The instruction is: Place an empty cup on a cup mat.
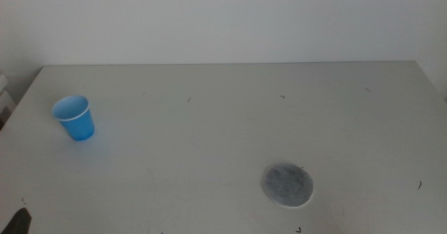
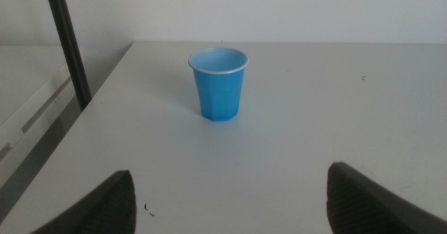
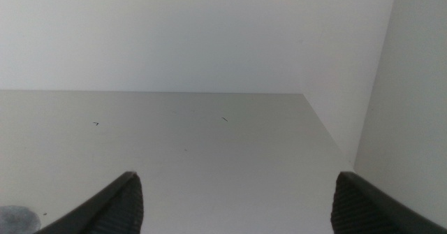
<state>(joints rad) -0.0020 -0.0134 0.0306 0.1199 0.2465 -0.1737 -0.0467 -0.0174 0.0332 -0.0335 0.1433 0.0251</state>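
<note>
The blue cup [image 1: 73,117] stands upright and empty at the table's far left; it also shows in the left wrist view [image 2: 218,84]. The speckled grey cup mat [image 1: 288,185] lies flat near the front, right of centre, and a sliver of it shows in the right wrist view [image 3: 12,218]. My left gripper [image 2: 230,181] is open and empty, low over the table's front left corner, with the cup some way ahead of its jaws. My right gripper [image 3: 237,185] is open and empty, out of the middle view, over the table's right side.
A dark upright pole [image 2: 66,45] stands off the table's left edge beside the cup. A white wall [image 1: 223,17] runs behind the table and another wall [image 3: 412,87] along its right edge. Small black marks [image 1: 282,97] dot the tabletop.
</note>
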